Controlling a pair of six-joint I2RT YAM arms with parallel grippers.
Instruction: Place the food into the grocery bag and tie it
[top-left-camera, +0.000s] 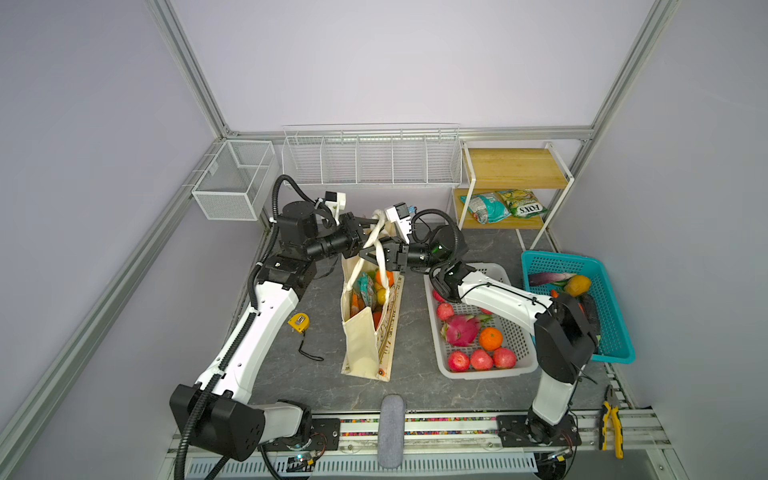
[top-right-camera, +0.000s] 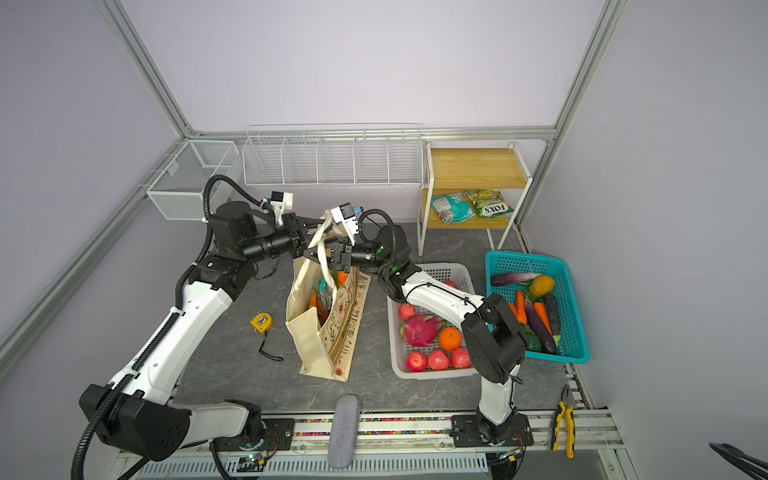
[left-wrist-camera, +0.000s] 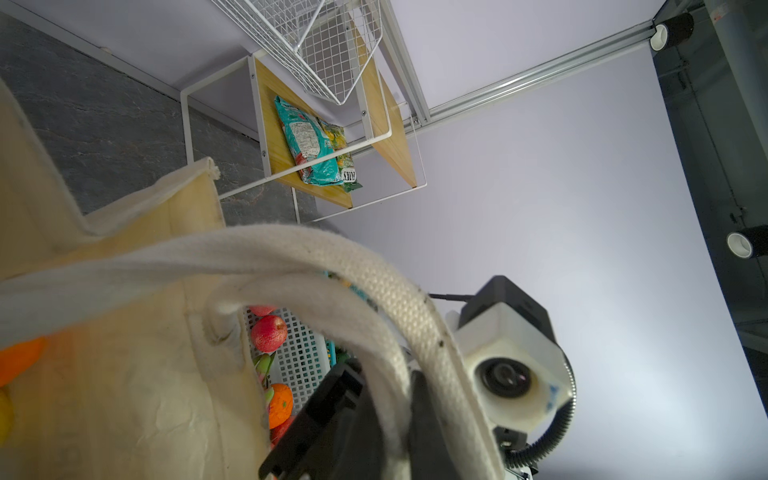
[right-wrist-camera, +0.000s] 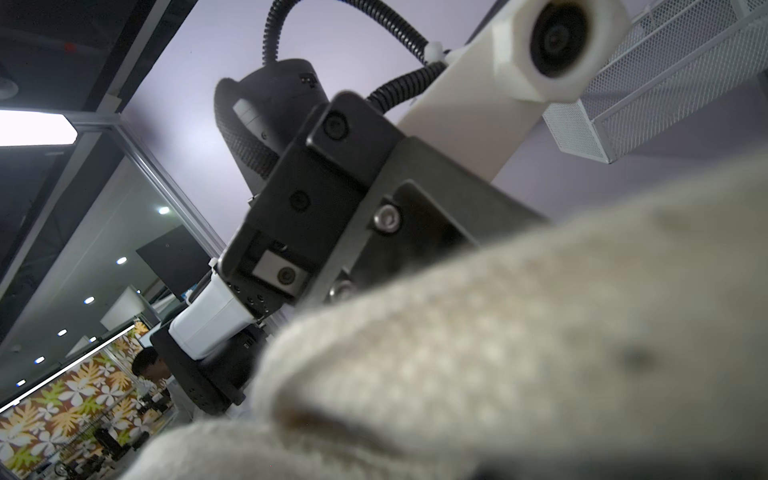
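The grocery bag (top-left-camera: 362, 338) (top-right-camera: 309, 332) stands upright in the middle of the table, a cream tote with its mouth open. Food (top-left-camera: 376, 286) (top-right-camera: 328, 291) shows inside it: orange and yellow fruit and a teal packet. Its white rope handles (top-left-camera: 376, 232) (left-wrist-camera: 291, 253) (right-wrist-camera: 498, 332) are lifted above the mouth. My left gripper (top-left-camera: 368, 230) (top-right-camera: 313, 230) (left-wrist-camera: 386, 415) is shut on one rope handle. My right gripper (top-left-camera: 370, 254) (top-right-camera: 318, 254) meets the handles from the right. A rope crosses its fingers, and rope fills the right wrist view and hides the jaws.
A white perforated basket (top-left-camera: 490, 372) right of the bag holds red fruit, a dragon fruit and an orange. A teal basket (top-left-camera: 619, 332) with vegetables stands further right. Two snack packets (top-left-camera: 486, 208) lie on the wooden shelf. A yellow tape measure (top-left-camera: 298, 323) lies left of the bag.
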